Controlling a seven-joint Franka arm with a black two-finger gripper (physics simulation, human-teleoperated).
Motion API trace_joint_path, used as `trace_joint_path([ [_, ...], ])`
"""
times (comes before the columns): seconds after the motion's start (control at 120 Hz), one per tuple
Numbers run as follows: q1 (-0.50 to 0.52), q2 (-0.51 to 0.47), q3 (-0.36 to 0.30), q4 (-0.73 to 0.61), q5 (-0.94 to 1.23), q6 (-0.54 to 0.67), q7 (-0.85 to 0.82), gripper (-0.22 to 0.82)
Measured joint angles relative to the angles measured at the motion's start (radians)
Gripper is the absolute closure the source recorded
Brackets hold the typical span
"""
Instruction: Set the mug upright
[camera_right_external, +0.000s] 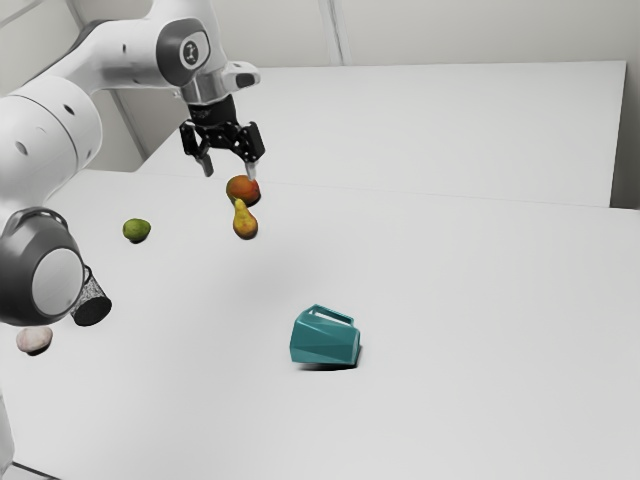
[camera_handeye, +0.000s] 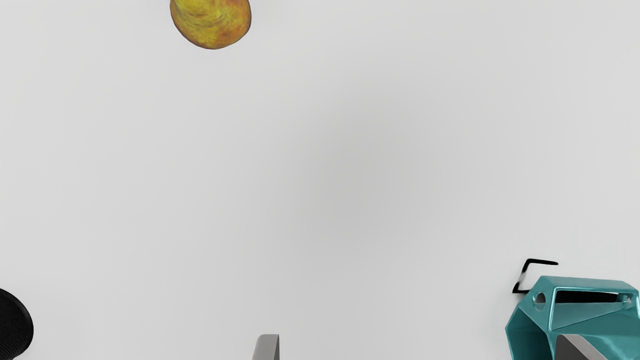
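The gripper (camera_right_external: 230, 175) hangs high above the table near the orange-red fruit, its two fingers spread apart with nothing between them. A teal faceted mug (camera_right_external: 325, 340) lies on its side on the table, handle uppermost, well away from the hand toward the exterior view's lower middle. In the wrist view the gripper (camera_handeye: 417, 345) shows its two tips far apart. There the mug (camera_handeye: 595, 320) appears with its hollow opening and handle, partly behind one fingertip.
A yellow pear (camera_right_external: 245, 222) lies beside an orange-red fruit (camera_right_external: 240, 189). Toward the exterior view's left are a green fruit (camera_right_external: 137, 230), a black patterned mug (camera_right_external: 92, 305) near the arm, and a pale round item (camera_right_external: 34, 340). The pear (camera_handeye: 212, 22) also appears below the hand.
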Motion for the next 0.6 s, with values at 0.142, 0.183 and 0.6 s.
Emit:
trace_joint_path([
  [0.142,-0.001,-0.012,0.003,-0.012,-0.017,0.002,0.003,0.0],
  [0.183,-0.003,-0.03,0.003,-0.041,-0.04,0.006,0.004,0.0],
  [0.6,0.009,-0.377,0.002,-0.833,-0.408,0.375,0.028,0.0],
])
